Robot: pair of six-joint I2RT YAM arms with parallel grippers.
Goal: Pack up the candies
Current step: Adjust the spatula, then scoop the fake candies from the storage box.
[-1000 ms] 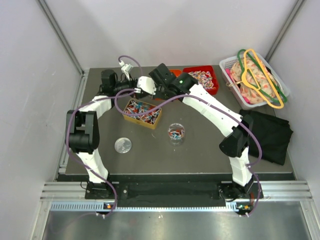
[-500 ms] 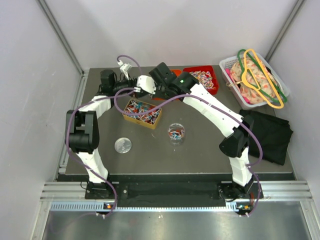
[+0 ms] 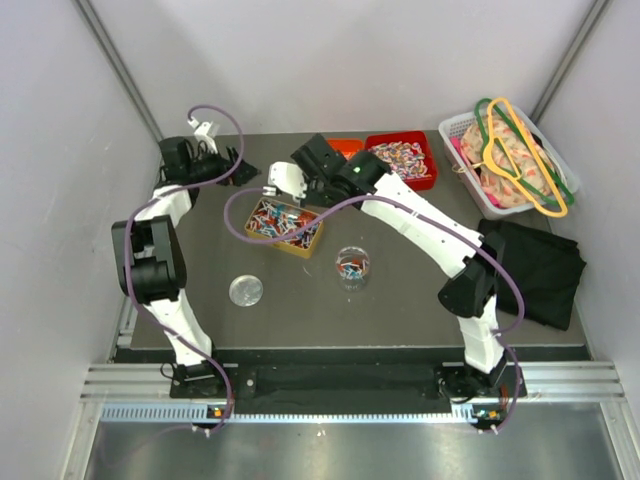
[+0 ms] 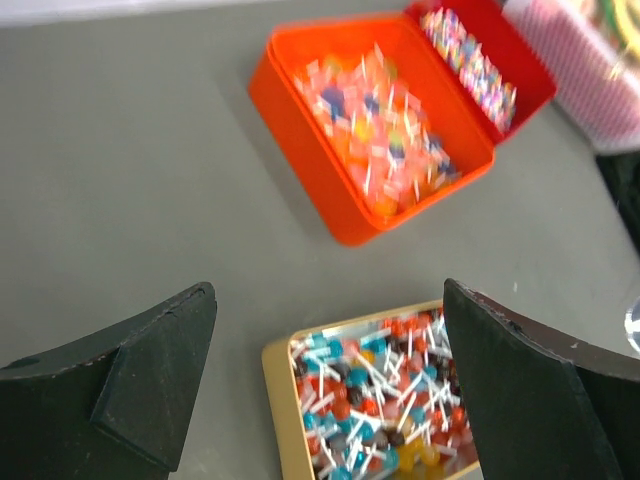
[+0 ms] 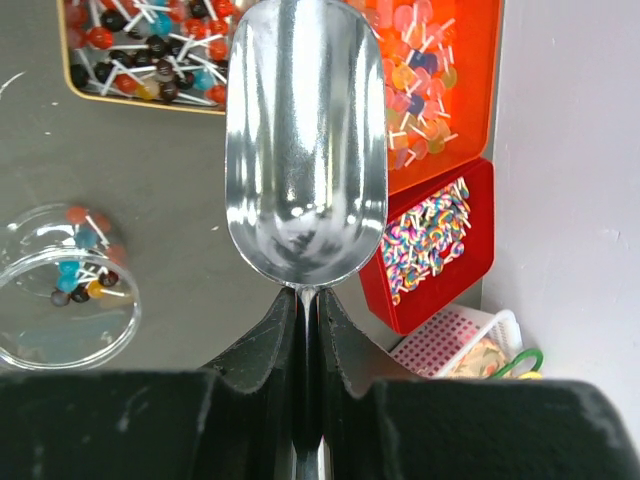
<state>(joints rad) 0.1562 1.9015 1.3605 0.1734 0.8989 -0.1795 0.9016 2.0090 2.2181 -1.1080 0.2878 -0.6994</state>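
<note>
The candies (image 4: 390, 390) are small round sweets on white sticks, red, blue, dark and yellow, heaped in a gold tin (image 3: 285, 225). A few lie in a clear jar (image 3: 351, 266), also low on the left in the right wrist view as the jar (image 5: 65, 290). My right gripper (image 5: 308, 300) is shut on the handle of an empty metal scoop (image 5: 305, 150). The scoop (image 3: 285, 178) hangs over the tin's far edge. My left gripper (image 4: 330, 330) stands wide open with nothing in it, off at the far left (image 3: 232, 165), above bare table behind the tin.
An orange tray (image 4: 290, 110) and a red tray (image 4: 520, 60) of other sweets stand at the back. The jar's lid (image 3: 245, 290) lies near the front left. A white basket with hangers (image 3: 510, 155) and a black cloth (image 3: 535, 265) fill the right side.
My left arm has swung away from the tin toward the far left corner, still open. The right arm and the scoop have hardly moved.
</note>
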